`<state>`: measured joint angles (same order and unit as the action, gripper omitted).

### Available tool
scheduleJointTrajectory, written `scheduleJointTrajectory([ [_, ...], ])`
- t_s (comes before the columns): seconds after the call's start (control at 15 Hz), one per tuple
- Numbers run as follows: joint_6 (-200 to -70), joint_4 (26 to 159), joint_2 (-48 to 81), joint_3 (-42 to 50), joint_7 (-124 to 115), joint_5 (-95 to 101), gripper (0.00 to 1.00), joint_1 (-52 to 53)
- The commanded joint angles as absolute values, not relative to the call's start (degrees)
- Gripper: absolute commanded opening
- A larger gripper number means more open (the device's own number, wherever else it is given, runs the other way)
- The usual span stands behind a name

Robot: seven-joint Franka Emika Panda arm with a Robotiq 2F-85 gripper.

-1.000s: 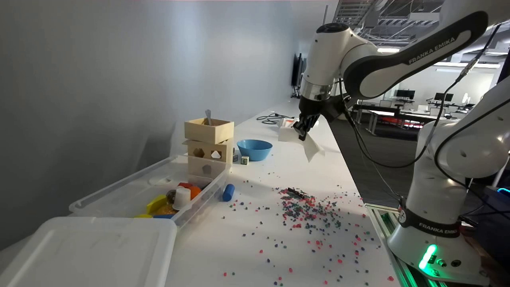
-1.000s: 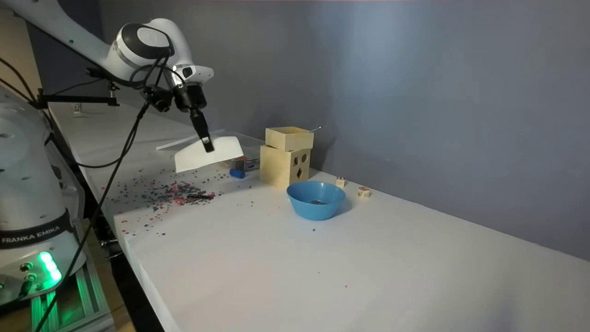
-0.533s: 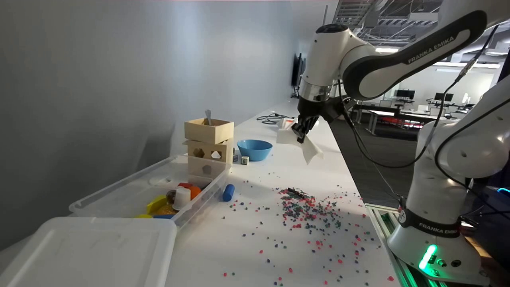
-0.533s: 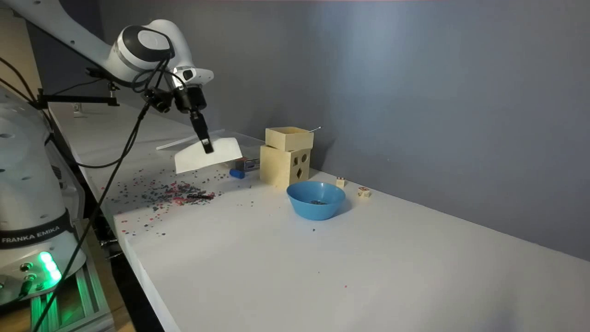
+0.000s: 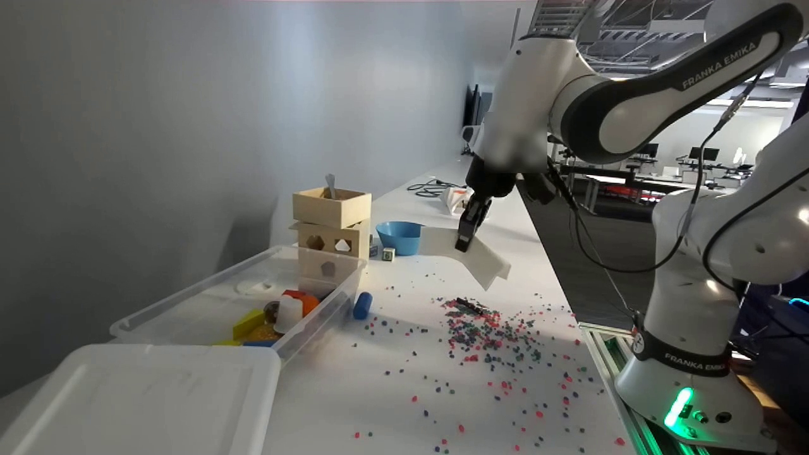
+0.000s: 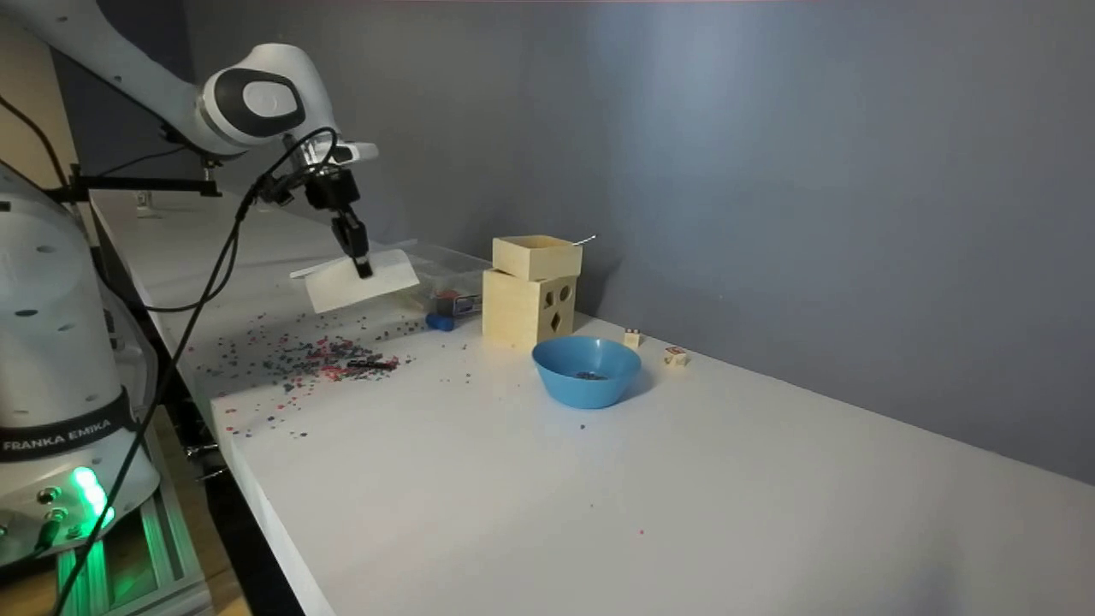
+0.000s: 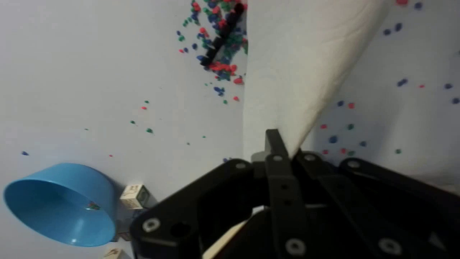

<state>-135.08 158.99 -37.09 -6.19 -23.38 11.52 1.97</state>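
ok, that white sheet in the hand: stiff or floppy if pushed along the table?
Probably floppy: the white sheet bends and droops beside the hand in an exterior view. Likely light and easily creased, since it looks thin and shows faint wrinkles in the wrist view. Pushed edge-first it may buckle, as the hand pinches only a small part of it.

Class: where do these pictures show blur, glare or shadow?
In an exterior view, the arm blurs just above the hand, which holds the sheet; in both exterior views, a pale sheen on the wall; in an exterior view, the bowl throws a shadow beside it on the table; in the wrist view, a glint inside the bowl.
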Motion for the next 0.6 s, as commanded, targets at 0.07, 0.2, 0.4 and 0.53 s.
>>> scheduleJointTrajectory([
  [0.07,-135.4,157.9,-39.8,-4.7,-10.8,1.0,0.00,9.0],
  [0.2,-135.1,158.9,-38.6,-6.2,-10.9,3.1,0.02,5.7],
  [0.4,-135.1,158.9,-38.8,-5.7,-9.1,2.6,0.02,6.5],
  [0.53,-135.8,158.7,-38.5,-5.5,-9.5,1.4,0.00,7.1],
])
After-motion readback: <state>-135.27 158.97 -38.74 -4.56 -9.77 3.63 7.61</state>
